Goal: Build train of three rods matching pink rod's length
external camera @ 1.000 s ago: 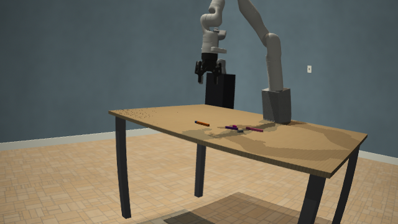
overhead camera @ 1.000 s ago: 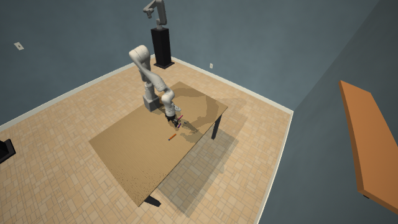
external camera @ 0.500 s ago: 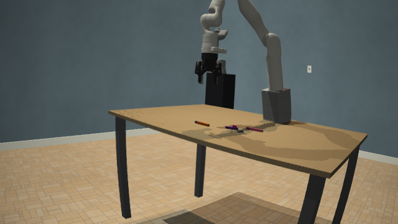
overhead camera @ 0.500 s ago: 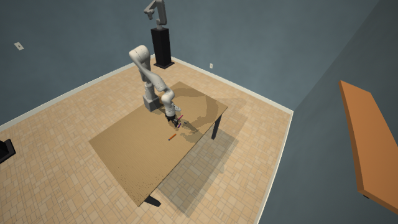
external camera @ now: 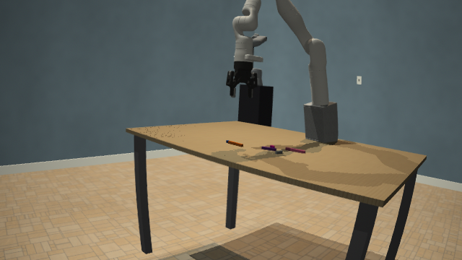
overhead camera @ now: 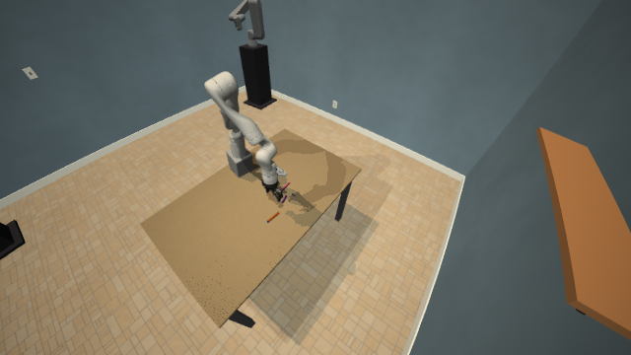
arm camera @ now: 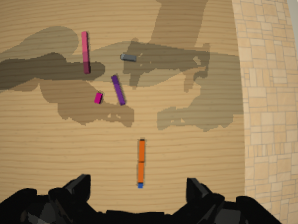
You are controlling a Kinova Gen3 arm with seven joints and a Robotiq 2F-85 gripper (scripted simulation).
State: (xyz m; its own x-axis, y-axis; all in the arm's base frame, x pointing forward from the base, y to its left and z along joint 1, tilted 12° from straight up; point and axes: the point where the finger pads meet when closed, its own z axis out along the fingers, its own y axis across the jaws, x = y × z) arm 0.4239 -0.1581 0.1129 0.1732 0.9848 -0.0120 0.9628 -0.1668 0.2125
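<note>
Gripper (external camera: 241, 82) spread wide, nothing held, raised high above desk (external camera: 173, 135). Two orange rods and blue rod (arm camera: 140, 185) laid end to end.

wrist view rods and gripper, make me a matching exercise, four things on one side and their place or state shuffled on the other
Things:
1. pink rod
2. orange rods
3. magenta rod
4. gripper

Place or state:
A. open, high above the table, holding nothing
B. short piece lying just beside the purple rod
C. nearest the fingers in the wrist view, apart from the cluster
D. long rod at the far left of the cluster

Pairs: 1-D, 2-C, 3-B, 4-A
</note>
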